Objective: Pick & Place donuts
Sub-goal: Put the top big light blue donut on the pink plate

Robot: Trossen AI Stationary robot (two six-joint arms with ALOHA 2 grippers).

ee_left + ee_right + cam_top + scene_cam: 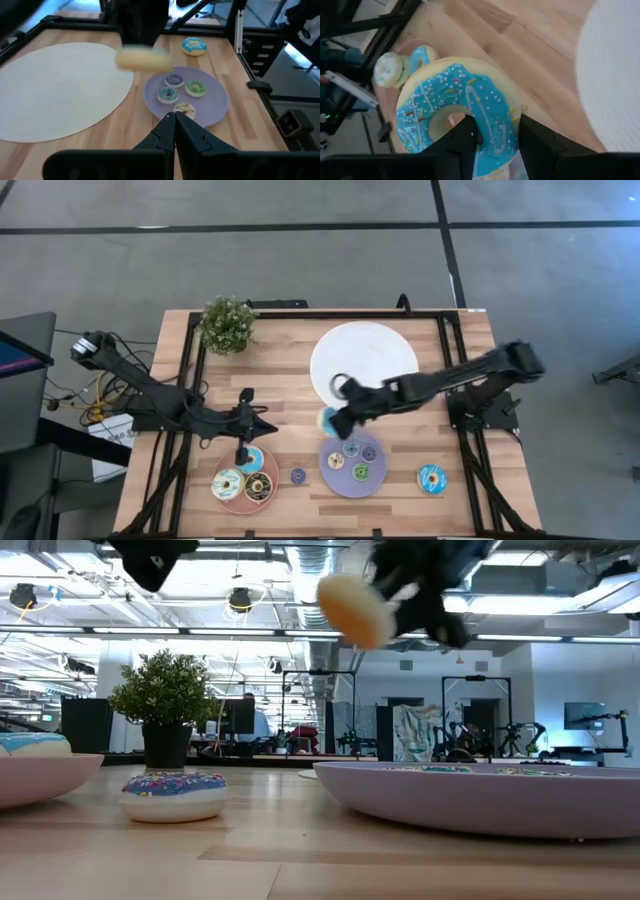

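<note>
Bright, even overhead light w/ soft shadows; ceiling lamps [240, 600] glare in low view. Blue-iced donut [143, 57] motion-blurred in left wrist view, room bkgd soft.

Non-task items on the light wooden slatted table top [290, 385], overhead view.
Small leafy green potted plant [227, 324] in a dark pot at 11 o'clock of table centre, near the back edge. Large round white woven placemat [372, 352] at 1 o'clock. Round purple plate [336, 477] at 6 o'clock, just in front of the placemat. Round pink plate [229, 501] at 7 o'clock, near the front-left corner. Black metal frame [452, 370] borders the table; grey floor beyond.
</note>
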